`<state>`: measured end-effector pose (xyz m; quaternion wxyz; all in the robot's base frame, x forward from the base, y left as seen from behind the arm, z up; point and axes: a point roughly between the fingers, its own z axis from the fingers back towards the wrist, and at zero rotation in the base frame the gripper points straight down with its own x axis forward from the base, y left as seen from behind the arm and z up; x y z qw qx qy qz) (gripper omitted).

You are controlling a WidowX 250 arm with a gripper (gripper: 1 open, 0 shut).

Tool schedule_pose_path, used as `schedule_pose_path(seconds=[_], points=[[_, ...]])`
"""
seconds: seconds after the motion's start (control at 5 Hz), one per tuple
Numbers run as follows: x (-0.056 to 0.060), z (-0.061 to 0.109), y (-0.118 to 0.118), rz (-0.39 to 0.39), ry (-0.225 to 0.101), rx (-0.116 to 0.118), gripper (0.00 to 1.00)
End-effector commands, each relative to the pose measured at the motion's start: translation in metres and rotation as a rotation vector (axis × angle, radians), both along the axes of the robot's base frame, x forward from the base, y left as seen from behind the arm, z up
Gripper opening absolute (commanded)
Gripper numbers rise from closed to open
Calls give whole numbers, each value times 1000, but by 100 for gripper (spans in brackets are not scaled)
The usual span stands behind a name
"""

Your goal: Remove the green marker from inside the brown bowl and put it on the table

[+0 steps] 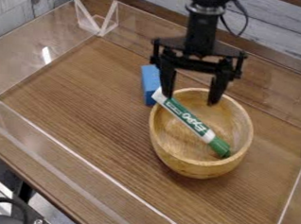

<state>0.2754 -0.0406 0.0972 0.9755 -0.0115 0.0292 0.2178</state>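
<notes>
Green marker (191, 121): lies slanted inside the brown bowl (201, 134), right of frame centre; white end props on the upper-left rim, dark cap rests low at lower right, so the barrel bridges wall and floor.
Blue block (149, 84): on the table (79, 91), just beside the bowl's upper-left rim.
Gripper (196, 87): points straight down above the marker's upper half; jaws spread wide, holding nothing.
Judged step: descent to straddle the barrel.

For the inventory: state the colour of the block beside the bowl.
Blue; the block shows in the camera view.

The black two-fingered robot gripper (195, 86) points straight down from its dark vertical wrist column. Its jaws are spread wide, one black finger (169, 83) on each side, nothing held between them.
</notes>
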Motion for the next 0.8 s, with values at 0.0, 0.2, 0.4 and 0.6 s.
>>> schedule_pose_path(seconds=[0.0,0.2,0.4,0.6], points=[[3,8,-11,113,-99,-15,100],[2,-2,-17,194,-113,-27,100],[2,-12,-21,228,-121,-32,100],[2,-20,-23,250,-126,-37,100]])
